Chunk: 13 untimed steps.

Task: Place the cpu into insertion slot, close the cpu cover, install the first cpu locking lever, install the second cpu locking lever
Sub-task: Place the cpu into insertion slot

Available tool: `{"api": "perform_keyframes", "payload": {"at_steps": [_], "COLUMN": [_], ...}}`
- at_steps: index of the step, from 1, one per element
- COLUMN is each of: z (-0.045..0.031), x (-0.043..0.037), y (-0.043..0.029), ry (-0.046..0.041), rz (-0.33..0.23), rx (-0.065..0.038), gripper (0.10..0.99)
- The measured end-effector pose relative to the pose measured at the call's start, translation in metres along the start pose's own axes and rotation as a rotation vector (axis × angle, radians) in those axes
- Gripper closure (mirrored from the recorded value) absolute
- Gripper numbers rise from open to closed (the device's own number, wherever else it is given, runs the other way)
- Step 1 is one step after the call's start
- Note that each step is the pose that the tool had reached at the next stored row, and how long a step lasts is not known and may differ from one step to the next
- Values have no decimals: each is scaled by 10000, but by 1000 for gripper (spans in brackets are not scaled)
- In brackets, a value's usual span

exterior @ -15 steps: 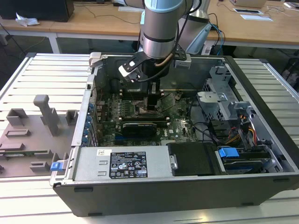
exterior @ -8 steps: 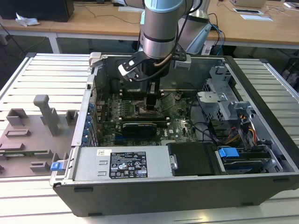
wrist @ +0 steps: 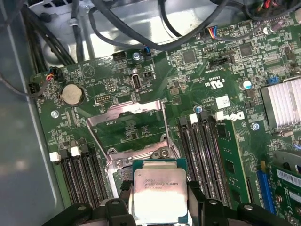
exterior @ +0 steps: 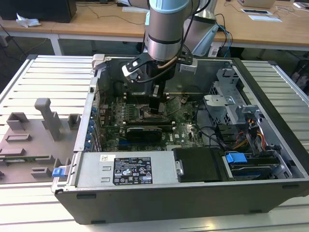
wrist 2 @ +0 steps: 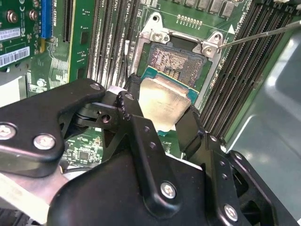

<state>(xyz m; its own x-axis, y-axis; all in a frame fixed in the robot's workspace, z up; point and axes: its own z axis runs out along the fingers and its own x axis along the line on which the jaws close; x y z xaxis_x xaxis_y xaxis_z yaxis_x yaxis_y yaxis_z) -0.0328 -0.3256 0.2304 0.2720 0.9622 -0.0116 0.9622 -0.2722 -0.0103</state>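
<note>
My gripper (exterior: 158,107) reaches down into the open computer case (exterior: 270,92) over the motherboard. It is shut on the cpu (wrist 2: 162,101), a flat square chip with a dull silver top, its black fingers (wrist 2: 128,101) pressing two opposite edges. The cpu (wrist: 157,193) hangs tilted just above the insertion slot (wrist 2: 170,62), whose dark pin field lies bare inside a silvery rim. The cpu cover (wrist: 124,109), a thin silvery frame with a window, stands swung open beyond the slot. A thin metal locking lever (wrist 2: 263,34) sticks out sideways from the slot's corner.
Long black memory slots (wrist: 202,141) flank the socket on both sides. A finned heatsink (wrist: 282,103) and cable bundles (wrist: 117,33) lie near it. A power supply (exterior: 128,169) and drive cage (exterior: 231,104) crowd the case. A grey fixture plate (exterior: 34,140) lies at the exterior view's left.
</note>
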Motion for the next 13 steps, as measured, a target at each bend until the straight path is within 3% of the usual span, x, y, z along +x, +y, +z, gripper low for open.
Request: {"api": "perform_keyframes", "payload": {"at_steps": [13], "z": [3], "x": [0], "y": [0], "ry": [-6], "rz": [1196], "rx": [8], "gripper": [541]}}
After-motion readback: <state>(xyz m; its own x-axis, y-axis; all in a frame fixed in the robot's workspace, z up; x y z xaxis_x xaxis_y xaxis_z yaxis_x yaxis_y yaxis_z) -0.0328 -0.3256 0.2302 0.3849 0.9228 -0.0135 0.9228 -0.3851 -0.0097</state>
